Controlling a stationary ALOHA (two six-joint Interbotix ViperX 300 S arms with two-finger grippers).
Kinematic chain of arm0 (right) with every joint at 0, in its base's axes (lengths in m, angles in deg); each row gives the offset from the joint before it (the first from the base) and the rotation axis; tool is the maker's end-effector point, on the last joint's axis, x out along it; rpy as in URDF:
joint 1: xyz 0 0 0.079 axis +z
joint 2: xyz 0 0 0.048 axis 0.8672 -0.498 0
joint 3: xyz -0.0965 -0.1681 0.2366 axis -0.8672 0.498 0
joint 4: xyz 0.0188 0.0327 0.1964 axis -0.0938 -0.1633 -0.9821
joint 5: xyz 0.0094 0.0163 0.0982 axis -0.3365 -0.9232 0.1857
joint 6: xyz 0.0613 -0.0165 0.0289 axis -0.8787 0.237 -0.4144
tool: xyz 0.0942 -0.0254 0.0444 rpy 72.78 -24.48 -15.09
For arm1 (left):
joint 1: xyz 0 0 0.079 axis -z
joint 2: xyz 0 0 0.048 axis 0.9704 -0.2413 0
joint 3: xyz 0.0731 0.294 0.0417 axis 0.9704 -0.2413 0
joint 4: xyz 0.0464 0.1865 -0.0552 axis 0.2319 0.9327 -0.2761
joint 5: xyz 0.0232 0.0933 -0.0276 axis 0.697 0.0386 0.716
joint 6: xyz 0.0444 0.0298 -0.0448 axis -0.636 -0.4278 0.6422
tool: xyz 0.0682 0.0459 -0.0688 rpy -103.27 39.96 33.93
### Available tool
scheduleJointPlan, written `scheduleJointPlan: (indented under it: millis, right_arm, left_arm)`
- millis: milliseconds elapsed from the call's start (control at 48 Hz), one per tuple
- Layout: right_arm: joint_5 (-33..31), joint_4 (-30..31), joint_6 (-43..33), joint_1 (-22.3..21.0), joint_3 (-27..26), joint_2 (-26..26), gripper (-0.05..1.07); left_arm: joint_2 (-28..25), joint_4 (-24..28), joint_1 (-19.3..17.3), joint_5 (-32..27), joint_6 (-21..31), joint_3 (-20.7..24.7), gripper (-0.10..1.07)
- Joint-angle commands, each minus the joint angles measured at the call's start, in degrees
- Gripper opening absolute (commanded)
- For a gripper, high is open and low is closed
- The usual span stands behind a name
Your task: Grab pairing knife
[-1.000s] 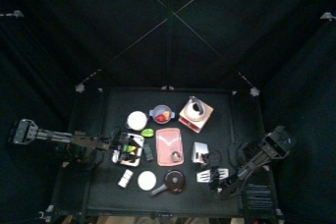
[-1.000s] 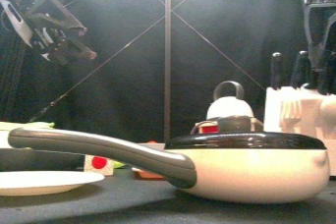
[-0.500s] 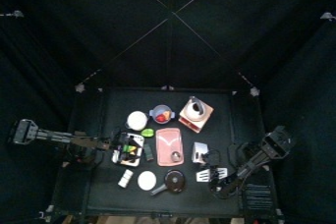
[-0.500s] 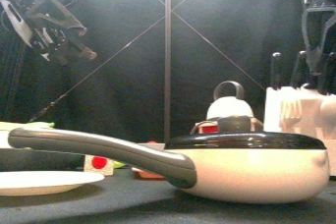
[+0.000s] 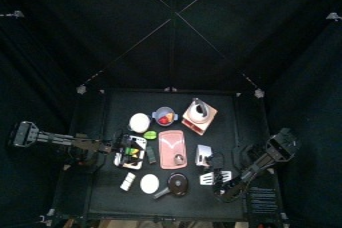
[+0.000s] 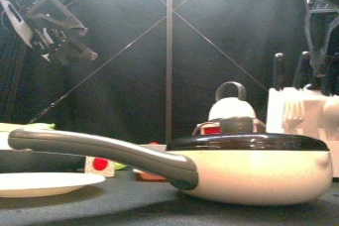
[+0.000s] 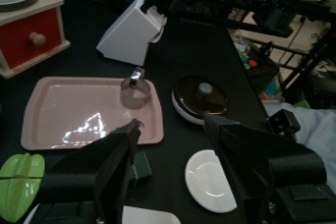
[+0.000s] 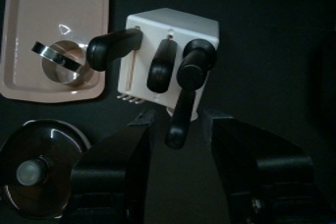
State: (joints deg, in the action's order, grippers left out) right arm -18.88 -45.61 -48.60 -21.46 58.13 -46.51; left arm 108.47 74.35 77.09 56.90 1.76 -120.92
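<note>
Knife block: white, handles up for vertical draw; your landmark. Paring knife among its black handles; which one, cannot tell. Right gripper: jaws wide, empty, poised directly above block so you can drop onto handle. Pink tray beside block. Left gripper: spread wide, empty, parked left of tray, clear of block.

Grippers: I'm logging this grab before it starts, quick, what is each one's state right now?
Left gripper: open, holding nothing.
Right gripper: open, empty, above the knife block.
</note>
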Motion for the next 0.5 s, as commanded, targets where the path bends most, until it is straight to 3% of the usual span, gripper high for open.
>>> scheduleJointPlan:
  millis: [0,83,354,479]
  right_arm:
    - [-0.18,0.09,-0.18,-0.26,-0.44,0.88,0.78]
    - [-0.18,0.26,-0.18,-0.35,-0.44,0.79,0.76]
    - [-0.18,0.53,-0.18,-0.44,-0.18,0.88,0.51]
    - [-0.18,0.62,-0.18,-0.79,0.0,0.88,0.47]
  left_arm:
    - [0.18,-0.09,0.09,0.53,-0.09,0.62,0.91]
    - [0.18,0.0,0.09,0.53,-0.09,0.62,0.91]
    - [0.09,0.0,0.09,0.53,-0.09,0.53,0.91]
    - [0.09,0.0,0.09,0.53,-0.09,0.53,0.91]
